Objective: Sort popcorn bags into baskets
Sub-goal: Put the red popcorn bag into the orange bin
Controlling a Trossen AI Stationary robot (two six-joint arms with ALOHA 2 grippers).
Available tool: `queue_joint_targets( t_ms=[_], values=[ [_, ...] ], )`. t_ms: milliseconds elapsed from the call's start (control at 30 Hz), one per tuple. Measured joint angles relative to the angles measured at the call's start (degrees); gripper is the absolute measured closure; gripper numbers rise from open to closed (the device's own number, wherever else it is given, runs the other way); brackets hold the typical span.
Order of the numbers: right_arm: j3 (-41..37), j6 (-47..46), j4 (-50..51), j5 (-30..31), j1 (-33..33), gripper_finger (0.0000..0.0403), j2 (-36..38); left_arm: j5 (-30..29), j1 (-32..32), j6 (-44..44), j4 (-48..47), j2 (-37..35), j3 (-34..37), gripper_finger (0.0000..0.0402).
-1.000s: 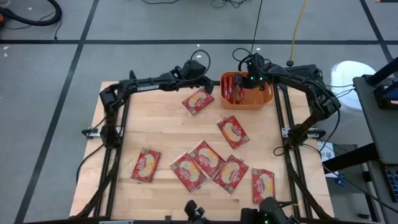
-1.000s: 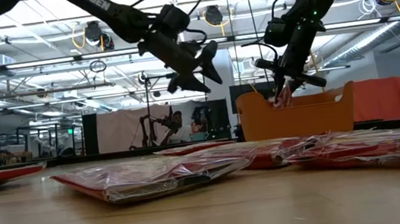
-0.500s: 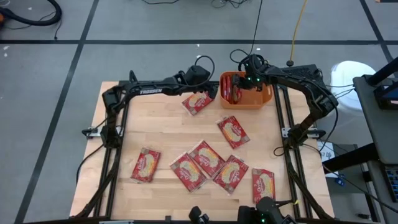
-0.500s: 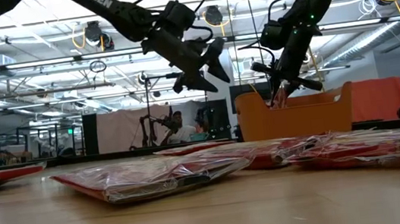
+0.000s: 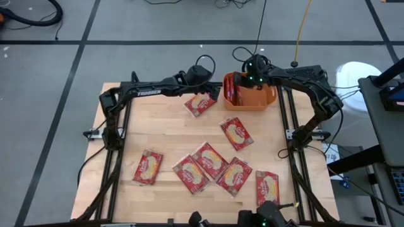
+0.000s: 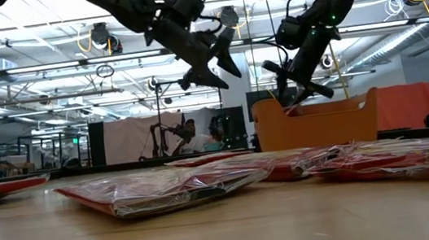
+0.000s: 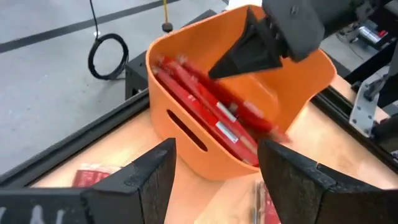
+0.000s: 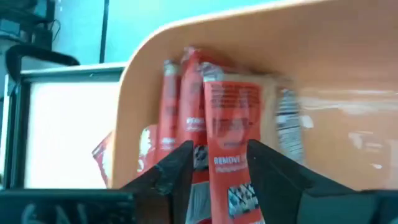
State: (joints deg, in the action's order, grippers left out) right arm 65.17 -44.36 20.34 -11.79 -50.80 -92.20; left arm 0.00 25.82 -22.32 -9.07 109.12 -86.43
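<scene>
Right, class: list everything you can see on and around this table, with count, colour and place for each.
table: one, pale wood, middle of the high view
tub: one, orange, at the table's far edge, right of centre
packets on the table: seven, red with cream ovals, lying flat; one just left of the tub, the rest spread toward the near edge
packets in the tub: several, red, standing on edge at its left side; exact count unclear
left gripper: one, dark, open and empty, raised just left of the tub
right gripper: one, dark, above the tub
</scene>
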Motion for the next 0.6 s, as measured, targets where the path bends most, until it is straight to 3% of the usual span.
queue_joint_targets(
  t_ms=[233,400,600],
  values=[
    [0.0,0.5,-0.1,1.1,-0.9,0.025,0.4,-0.6,0.1,2.5,-8.6,-2.9,0.0,0.0172],
    [0.0,2.1,-0.2,-1.8,-3.3,0.025,3.5,-0.6,-0.3,2.3,-15.0,-3.2,0.0,0.0172],
    [0.0,9.4,12.1,1.4,-4.4,0.025,7.1,-0.5,-2.0,0.6,-19.2,-3.1,0.0,0.0172]
  ],
)
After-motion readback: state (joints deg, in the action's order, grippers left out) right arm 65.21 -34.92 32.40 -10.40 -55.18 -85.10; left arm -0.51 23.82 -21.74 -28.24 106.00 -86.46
